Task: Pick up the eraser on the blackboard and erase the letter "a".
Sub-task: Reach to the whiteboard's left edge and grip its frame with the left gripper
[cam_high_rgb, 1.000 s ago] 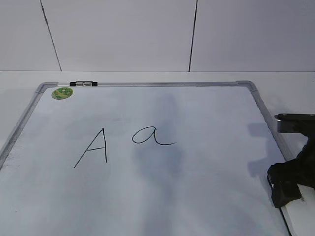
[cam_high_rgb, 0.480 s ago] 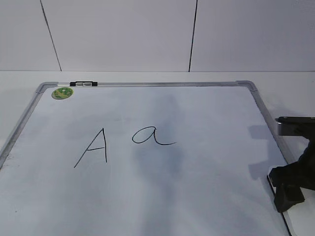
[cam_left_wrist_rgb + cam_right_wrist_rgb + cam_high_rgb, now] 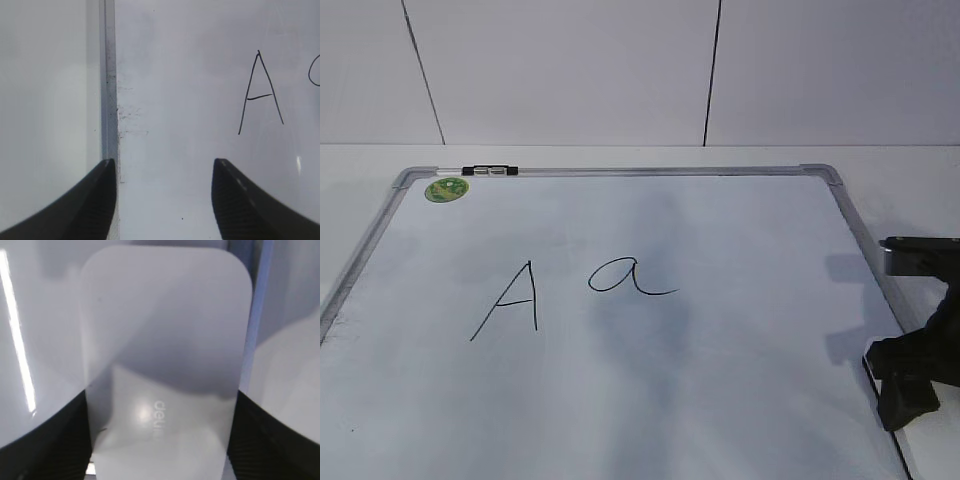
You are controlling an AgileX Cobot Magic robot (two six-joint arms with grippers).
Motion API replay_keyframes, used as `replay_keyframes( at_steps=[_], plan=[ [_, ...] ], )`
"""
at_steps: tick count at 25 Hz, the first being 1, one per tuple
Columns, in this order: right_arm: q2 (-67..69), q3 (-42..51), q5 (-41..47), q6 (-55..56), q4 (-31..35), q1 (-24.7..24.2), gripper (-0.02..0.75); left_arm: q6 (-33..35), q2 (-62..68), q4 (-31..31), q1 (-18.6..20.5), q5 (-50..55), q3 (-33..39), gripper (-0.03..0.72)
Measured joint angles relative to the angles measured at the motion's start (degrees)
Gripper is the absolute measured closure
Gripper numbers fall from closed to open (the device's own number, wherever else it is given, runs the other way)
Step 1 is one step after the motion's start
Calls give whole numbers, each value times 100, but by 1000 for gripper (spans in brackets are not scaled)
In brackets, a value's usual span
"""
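The white glossy eraser with a small grey logo fills the right wrist view, lying on the blackboard beside its grey frame. My right gripper has one dark finger against each long side of the eraser and is starting to close on it. In the exterior view this gripper is low at the board's right edge. The letter "a" is on the white blackboard near its middle, well left of the right gripper. My left gripper is open and empty above the board's left frame.
A capital "A" stands left of the "a" and shows in the left wrist view. A round green sticker and a small black clip are at the far left corner. A white tiled wall rises behind the table.
My right gripper has shifted a little at the board's right edge over the last second. The letters and the board are unchanged.
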Motion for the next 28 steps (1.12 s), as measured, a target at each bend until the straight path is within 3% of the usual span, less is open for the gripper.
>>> replay_keyframes(
  at_steps=[28],
  plan=[
    [9, -44, 48, 10, 31, 0, 162, 0, 0, 0, 0, 7, 0, 233]
  ],
)
